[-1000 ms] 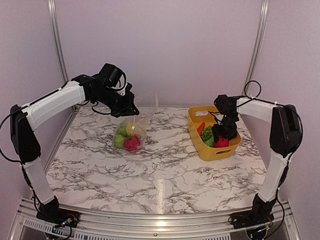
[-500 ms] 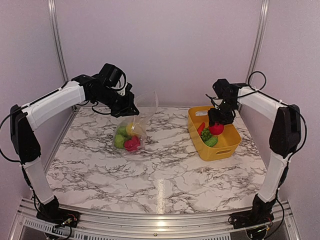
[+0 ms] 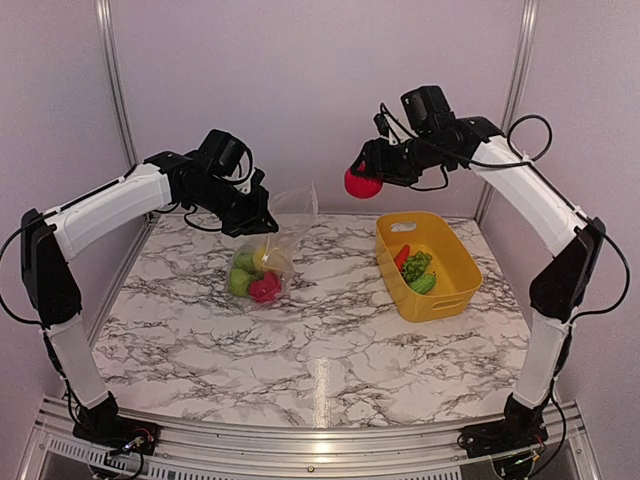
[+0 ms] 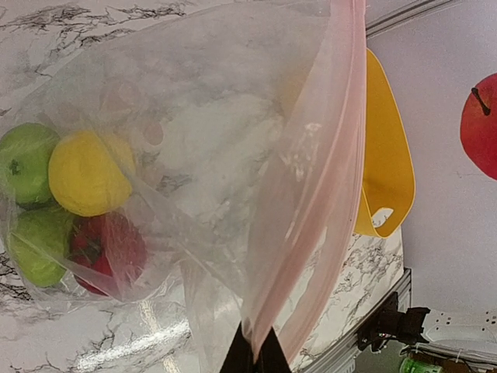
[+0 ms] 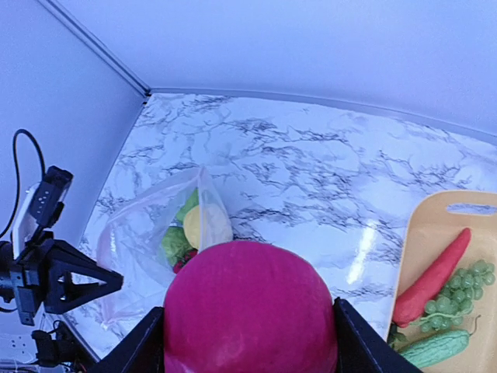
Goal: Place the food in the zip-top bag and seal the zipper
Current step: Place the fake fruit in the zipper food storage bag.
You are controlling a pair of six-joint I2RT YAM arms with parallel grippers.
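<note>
The clear zip-top bag [image 3: 272,240] stands on the marble table, its mouth lifted. My left gripper [image 3: 262,222] is shut on the pale pink zipper strip [image 4: 311,194] at the mouth edge. Inside the bag lie green fruits [image 4: 27,159], a yellow one [image 4: 85,172] and a red one [image 4: 109,249]. My right gripper [image 3: 368,178] is shut on a round red fruit [image 3: 362,181], held high in the air between the bag and the yellow basket [image 3: 452,250]; the fruit covers the lower middle of the right wrist view [image 5: 250,311]. In the basket lie a long red-orange piece [image 5: 435,272], green grapes [image 5: 458,299] and a cucumber [image 5: 435,348].
The basket stands at the right of the table, close to the right wall. Metal frame posts [image 3: 112,90] rise at the back corners. The left arm reaches over the table's back left part.
My right gripper has lifted the red fruit out of the basket and carried it up and to the left, toward the bag. The left gripper and bag have not moved.
</note>
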